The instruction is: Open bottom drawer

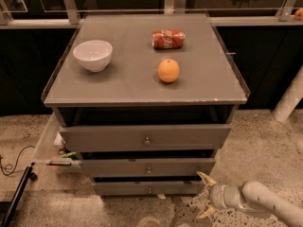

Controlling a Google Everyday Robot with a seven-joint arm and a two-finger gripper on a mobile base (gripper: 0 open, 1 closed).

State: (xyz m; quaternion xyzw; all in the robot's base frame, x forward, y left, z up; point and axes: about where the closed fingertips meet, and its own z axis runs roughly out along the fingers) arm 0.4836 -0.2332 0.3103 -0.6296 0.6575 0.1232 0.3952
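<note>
The bottom drawer (123, 187) is the narrowest, lowest grey front of three, with a small round metal knob (149, 190) at its centre. It sits near the floor under the mid-sized drawer (147, 167) and the widest top drawer (145, 137). My gripper (206, 196) is at the lower right, just beyond the bottom drawer's right end, low over the floor. Its two pale fingers (205, 178) are spread apart and hold nothing. The arm (262, 203) reaches in from the right edge.
On the cabinet top (128, 86) sit a white bowl (93, 55), an orange (168, 70) and a lying red soda can (168, 39). A cable (12, 164) and a dark bar (16, 196) lie on the floor at left. A white post (289, 98) stands at right.
</note>
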